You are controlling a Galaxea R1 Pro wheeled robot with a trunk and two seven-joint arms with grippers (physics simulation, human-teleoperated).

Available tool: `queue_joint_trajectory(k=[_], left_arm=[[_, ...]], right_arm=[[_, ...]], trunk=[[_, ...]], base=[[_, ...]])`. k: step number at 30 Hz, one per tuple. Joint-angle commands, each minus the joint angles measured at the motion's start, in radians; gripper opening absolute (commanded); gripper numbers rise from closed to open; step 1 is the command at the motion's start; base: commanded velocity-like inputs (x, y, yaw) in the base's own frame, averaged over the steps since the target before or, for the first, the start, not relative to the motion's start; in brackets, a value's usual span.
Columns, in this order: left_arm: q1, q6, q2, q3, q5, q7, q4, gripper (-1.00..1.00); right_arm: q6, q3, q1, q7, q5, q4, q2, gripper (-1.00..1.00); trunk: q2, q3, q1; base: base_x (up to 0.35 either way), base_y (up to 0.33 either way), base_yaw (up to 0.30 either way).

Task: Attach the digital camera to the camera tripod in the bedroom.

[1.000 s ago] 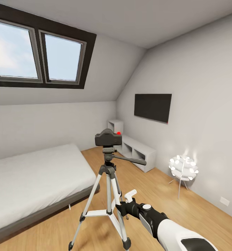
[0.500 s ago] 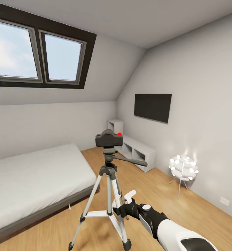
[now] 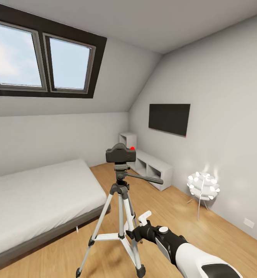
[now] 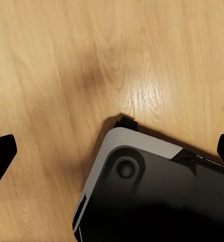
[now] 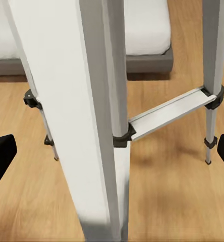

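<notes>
Because the digital camera point(image 3: 120, 153) already sits squarely on the black pan head of the camera tripod point(image 3: 120, 200), with its red dot uppermost, the mounting step looks done as far as the head view can show. The tripod stands on the wood floor point(image 3: 221, 235) between the corner of the low grey bed point(image 3: 39, 197) and the white floor lamp point(image 3: 203, 186), legs splayed for a steady stance. The right gripper point(image 5: 112, 151) hangs low beside one silver leg, jaws spread wide and empty, the leg between them untouched. The left gripper point(image 4: 112, 151), also spread open and holding nothing, points down at the floor over the robot's base point(image 4: 157, 201), seemingly parked. No brand, label or writing can be read anywhere.
</notes>
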Motion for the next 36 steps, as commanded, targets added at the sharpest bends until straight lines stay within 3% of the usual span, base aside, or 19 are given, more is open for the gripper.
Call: queue_joint_trajectory(k=[1,3,9,15,21,36], left_arm=[[0.0,0.003,0.0,-0.002,0.01,0.002,0.0,1.0],[0.0,0.002,0.0,-0.002,0.01,0.002,0.0,1.0],[0.0,0.001,-0.004,-0.002,0.01,0.002,0.0,1.0],[0.0,-0.004,-0.004,-0.002,0.011,0.002,0.0,1.0],[0.0,-0.011,-0.004,-0.002,0.013,0.002,0.0,1.0],[0.0,-0.075,-0.005,-0.002,0.013,0.001,0.0,1.0]], right_arm=[[-0.004,0.001,0.0,0.006,0.006,0.001,-0.001,1.0],[-0.004,0.003,0.0,0.027,0.006,0.009,-0.008,1.0],[-0.01,0.005,0.0,0.152,0.031,0.065,-0.113,1.0],[-0.013,0.005,0.0,0.24,0.035,0.098,-0.177,1.0],[-0.016,0.005,-0.003,0.26,0.032,0.136,-0.234,1.0],[-0.012,-0.002,-0.005,0.248,0.012,0.146,-0.341,1.0]], trunk=[[-0.001,0.0,0.0],[-0.001,0.0,0.0],[-0.001,0.0,0.0],[-0.001,0.0,0.0],[-0.001,0.0,0.0],[-0.001,0.0,0.0]], base=[[0.0,0.0,0.0],[0.0,0.0,0.0],[0.0,0.0,0.0],[0.0,0.0,0.0],[0.0,0.0,0.0],[0.0,0.0,0.0]])
